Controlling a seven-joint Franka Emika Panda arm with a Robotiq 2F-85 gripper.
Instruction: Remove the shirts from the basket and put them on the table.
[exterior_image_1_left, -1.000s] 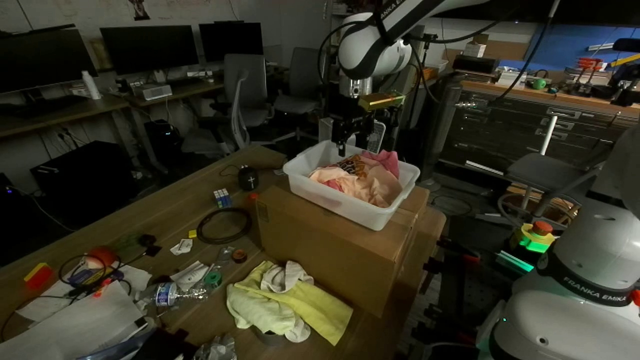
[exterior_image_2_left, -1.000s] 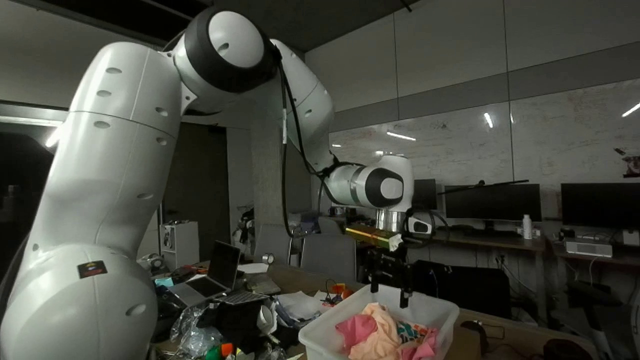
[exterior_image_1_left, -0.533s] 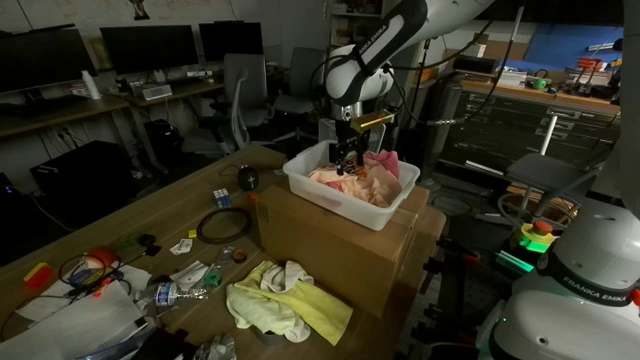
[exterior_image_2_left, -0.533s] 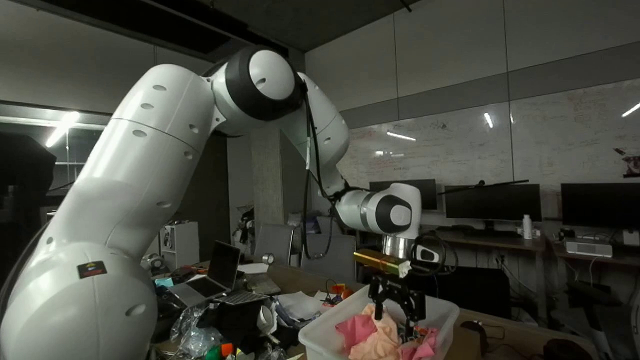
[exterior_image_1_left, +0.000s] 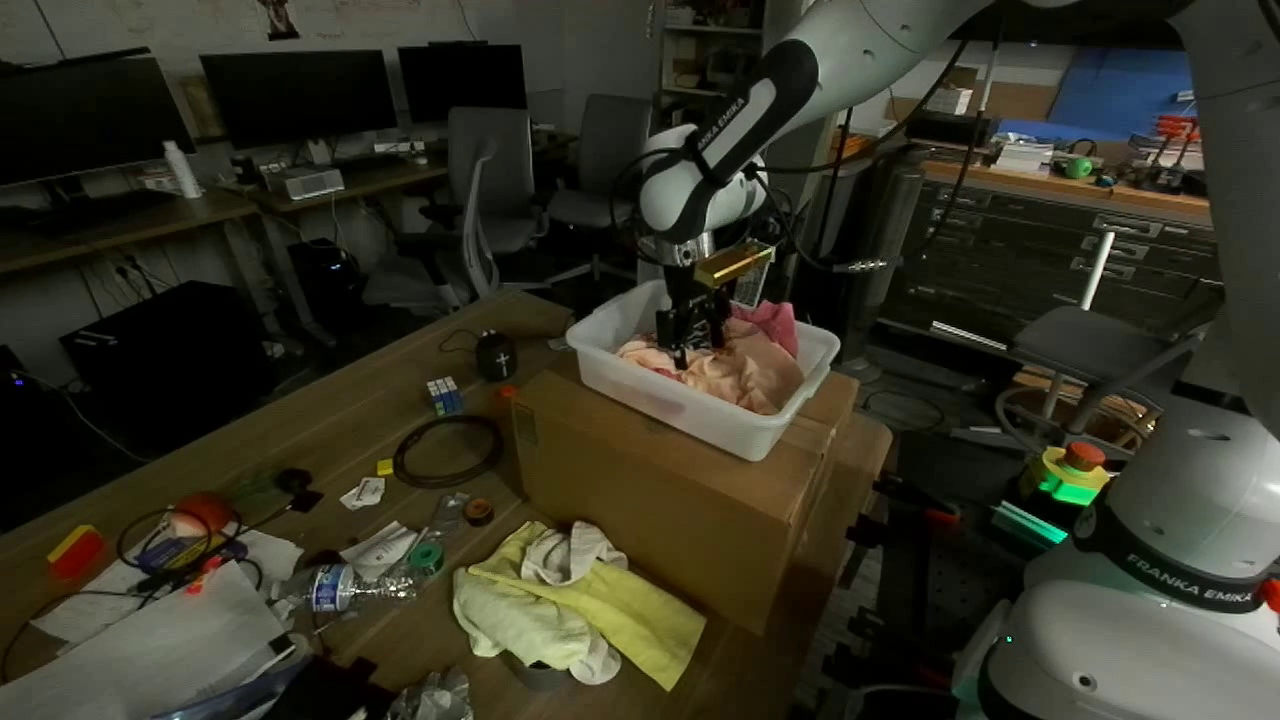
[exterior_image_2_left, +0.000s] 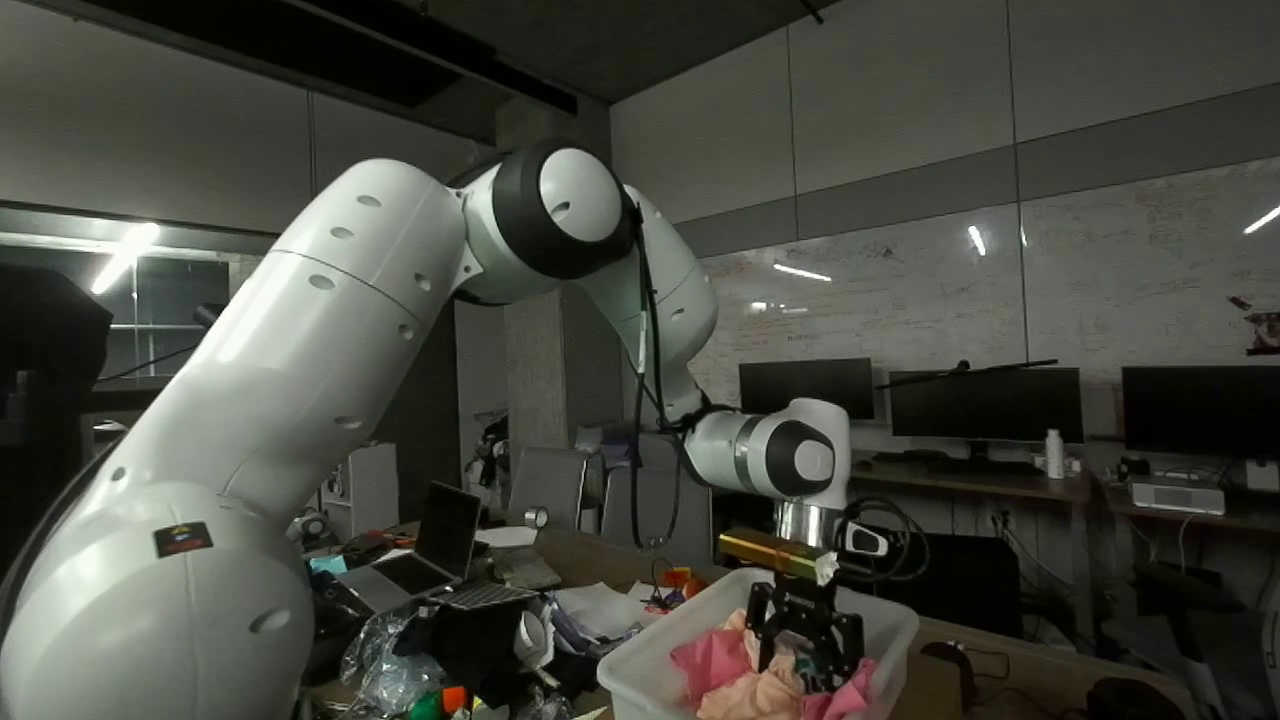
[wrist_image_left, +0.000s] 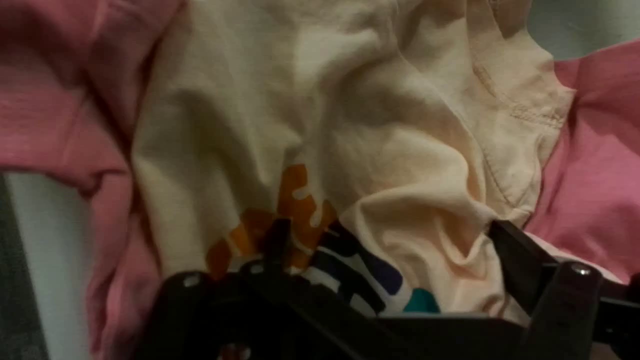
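A white plastic basket (exterior_image_1_left: 665, 412) sits on a cardboard box on the wooden table (exterior_image_1_left: 330, 410); it also shows in an exterior view (exterior_image_2_left: 640, 655). A peach shirt (exterior_image_1_left: 760, 372) with an orange, dark and teal print lies crumpled in it, beside pink cloth (exterior_image_1_left: 770, 322). In the wrist view, the peach shirt (wrist_image_left: 320, 100) fills the middle, with pink cloth (wrist_image_left: 55, 115) at both sides. My gripper (exterior_image_1_left: 700, 352) points down inside the basket. Its fingers (wrist_image_left: 390, 227) are spread over the printed part, with peach fabric between the tips. Contact depth is unclear.
The cardboard box (exterior_image_1_left: 640, 490) raises the basket. Yellow cloth (exterior_image_1_left: 650, 620) and pale cloth (exterior_image_1_left: 520, 610) lie on the table in front of it. A water bottle (exterior_image_1_left: 335, 588), a cable ring (exterior_image_1_left: 448, 452), a puzzle cube (exterior_image_1_left: 444, 396) and a laptop (exterior_image_2_left: 445, 540) are around.
The arm has reached forward and down. My gripper has gone from above the basket's rim to down among the shirts, fingers still apart. The basket has not moved.
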